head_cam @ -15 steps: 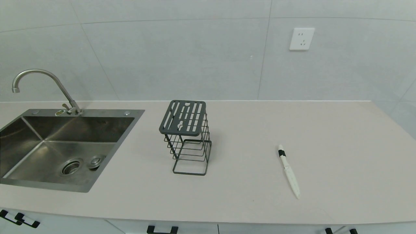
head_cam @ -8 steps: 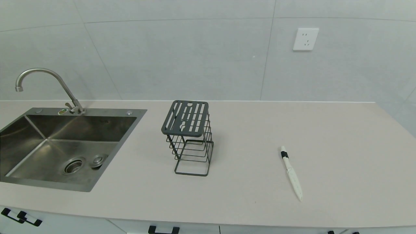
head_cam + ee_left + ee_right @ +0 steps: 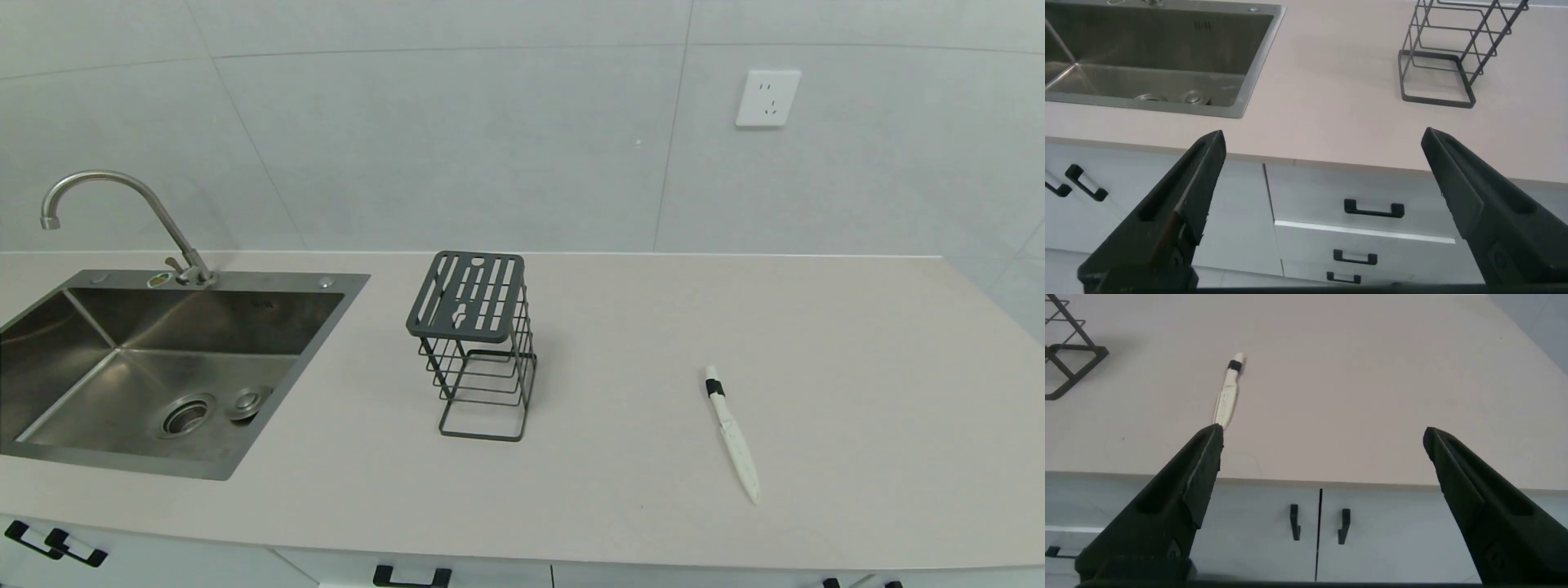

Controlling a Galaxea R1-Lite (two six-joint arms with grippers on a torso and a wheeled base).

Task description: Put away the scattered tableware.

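Note:
A white knife (image 3: 731,431) with a black band near its handle end lies flat on the beige counter (image 3: 857,367), right of centre, also seen as the knife (image 3: 1228,394) from the right wrist. A dark wire rack (image 3: 478,343) with a slotted top plate stands upright at the counter's middle; its base (image 3: 1437,77) shows from the left wrist. My left gripper (image 3: 1323,175) hangs open in front of the cabinet drawers, below the counter's front edge. My right gripper (image 3: 1323,469) is open too, held off the front edge, short of the knife.
A steel sink (image 3: 147,367) with a curved tap (image 3: 122,212) is set in the counter's left end. A wall socket (image 3: 767,98) sits on the tiled wall behind. Drawers with black handles (image 3: 1373,209) and cabinet doors (image 3: 1319,523) run under the counter.
The whole head view has shifted slightly, so the camera moved. The knife and rack keep their places on the counter.

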